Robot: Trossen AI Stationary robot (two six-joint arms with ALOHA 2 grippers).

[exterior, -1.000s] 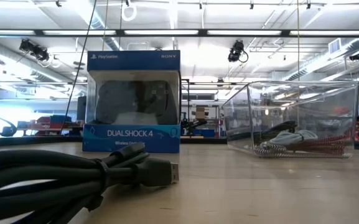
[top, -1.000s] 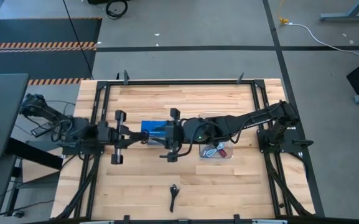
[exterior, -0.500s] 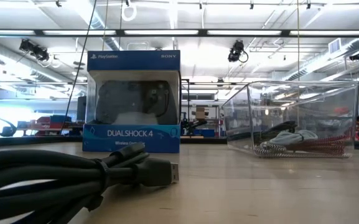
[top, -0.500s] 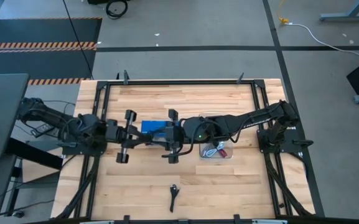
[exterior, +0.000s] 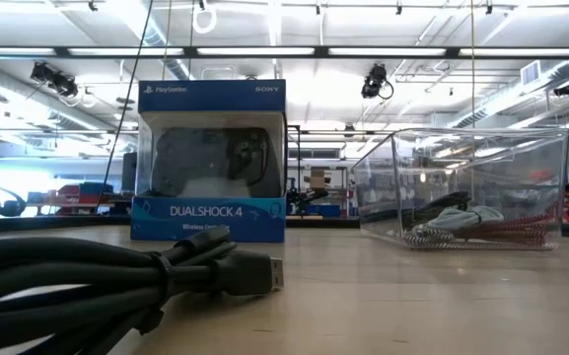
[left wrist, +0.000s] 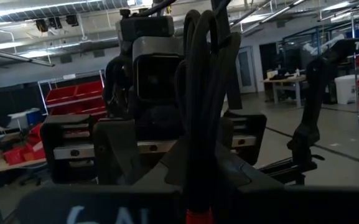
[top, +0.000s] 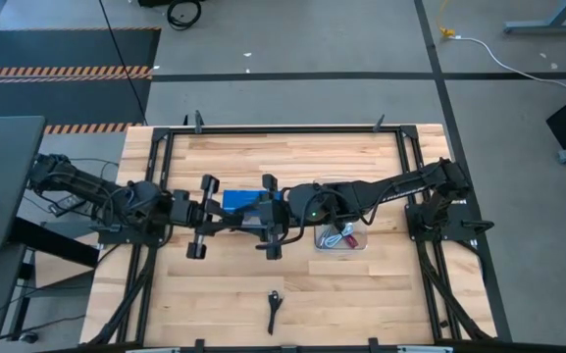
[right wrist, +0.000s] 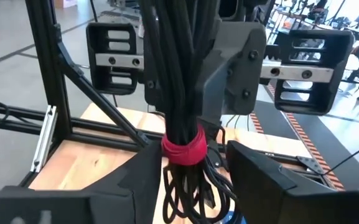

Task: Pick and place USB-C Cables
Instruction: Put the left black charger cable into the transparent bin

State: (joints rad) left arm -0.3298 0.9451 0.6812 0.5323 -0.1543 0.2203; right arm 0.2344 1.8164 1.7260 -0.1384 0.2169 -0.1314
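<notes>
While both arms meet above the blue box point(top: 235, 200) at the table's middle, a black cable bundle point(right wrist: 182, 81) bound with a red tie point(right wrist: 184, 148) hangs between them. The left gripper point(top: 231, 217) is clamped narrowly on the bundle; the right gripper point(right wrist: 191, 163) has its fingers spread apart around it. More cables point(exterior: 471, 225) lie in the clear tray point(exterior: 550, 158), and another black cable point(top: 274, 310) rests near the table's front edge.

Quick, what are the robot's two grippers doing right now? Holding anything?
Left gripper: shut on the black cable bundle.
Right gripper: open, with a finger on each side of that bundle, not squeezing it.
</notes>
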